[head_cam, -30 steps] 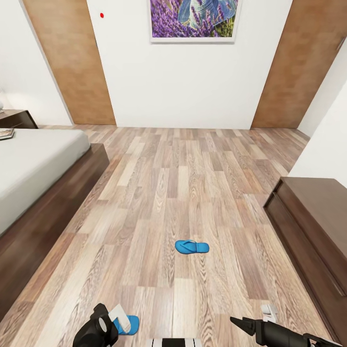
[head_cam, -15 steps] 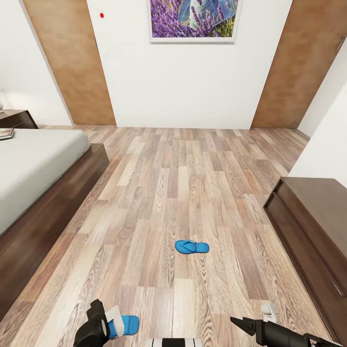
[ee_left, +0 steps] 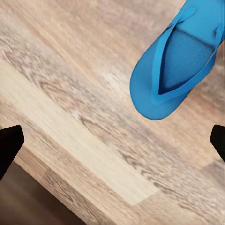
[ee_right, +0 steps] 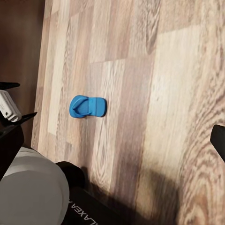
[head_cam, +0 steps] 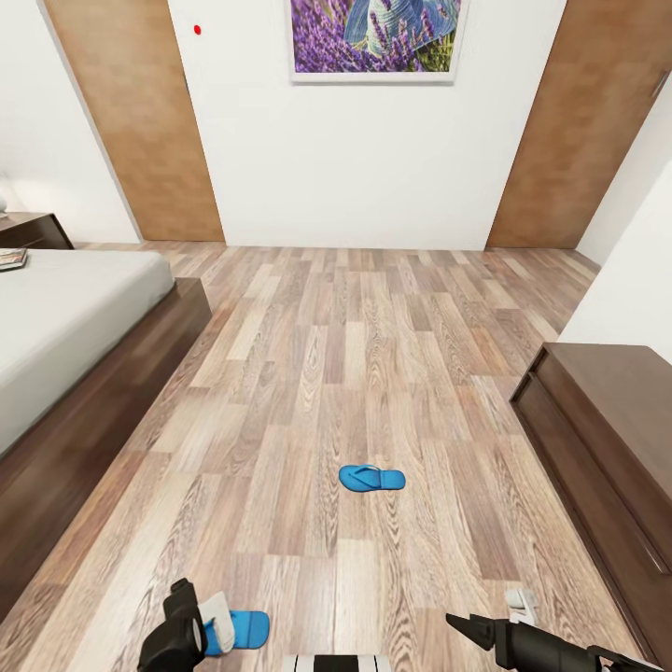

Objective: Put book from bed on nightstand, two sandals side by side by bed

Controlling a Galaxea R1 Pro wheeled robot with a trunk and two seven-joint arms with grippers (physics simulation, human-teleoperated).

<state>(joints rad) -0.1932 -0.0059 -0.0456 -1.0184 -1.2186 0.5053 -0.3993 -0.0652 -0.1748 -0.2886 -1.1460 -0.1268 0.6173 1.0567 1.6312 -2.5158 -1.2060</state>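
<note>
Left claw (head_cam: 201,627) spread wide just over near sandal (head_cam: 241,628), lined up to grab; right claw (head_cam: 476,630) open and empty.

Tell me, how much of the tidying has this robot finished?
Nothing looks done yet. Both sandals lie apart on the floor, away from the bed: one mid-floor, the other by the left gripper, whose fingers are spread and empty beside it. That pickup seems in hand. Something flat, perhaps the book, lies at the bed's far end; too small to tell.
</note>
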